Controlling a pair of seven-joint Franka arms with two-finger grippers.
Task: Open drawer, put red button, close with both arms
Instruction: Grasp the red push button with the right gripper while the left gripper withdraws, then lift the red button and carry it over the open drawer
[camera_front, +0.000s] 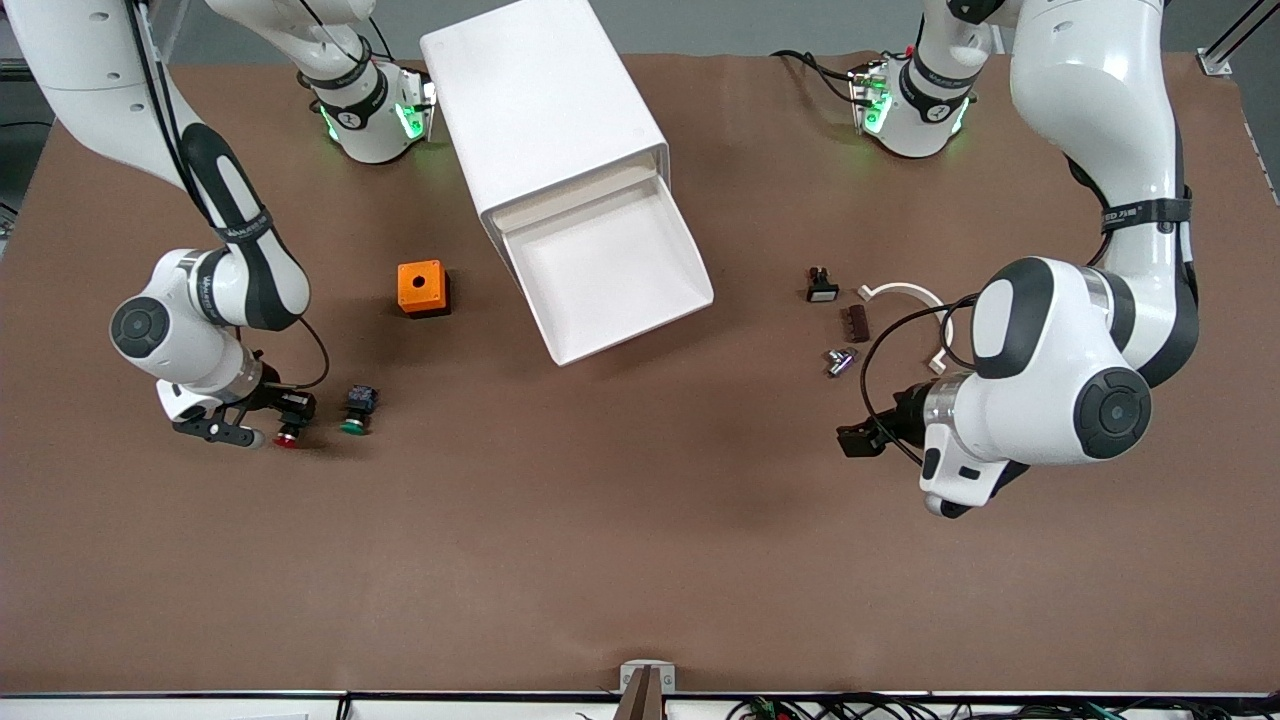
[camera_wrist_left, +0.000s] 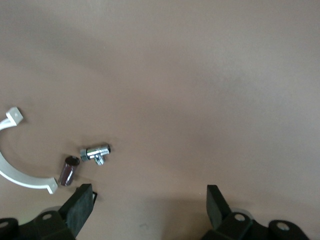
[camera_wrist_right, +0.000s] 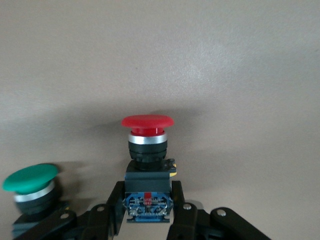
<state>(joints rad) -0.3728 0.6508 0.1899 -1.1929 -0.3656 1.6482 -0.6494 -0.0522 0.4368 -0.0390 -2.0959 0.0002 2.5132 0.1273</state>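
The white cabinet (camera_front: 540, 100) stands at the middle of the table's robot side, with one drawer (camera_front: 655, 215) pulled out toward the front camera and nothing in it. My right gripper (camera_front: 283, 418) (camera_wrist_right: 148, 195) is shut on the black body of the red button (camera_front: 289, 437) (camera_wrist_right: 147, 131), low over the table at the right arm's end. The green-capped twin (camera_front: 355, 410) (camera_wrist_right: 30, 185) stands right beside it. My left gripper (camera_front: 858, 438) (camera_wrist_left: 148, 207) is open and empty, high over bare table at the left arm's end.
An orange box with a hole (camera_front: 422, 288) sits between the buttons and the cabinet. Near the left gripper lie a chrome fitting (camera_front: 840, 360) (camera_wrist_left: 96, 152), a brown piece (camera_front: 856, 322) (camera_wrist_left: 68, 171), a white curved clamp (camera_front: 905, 292) (camera_wrist_left: 15, 175) and a small black switch (camera_front: 822, 288).
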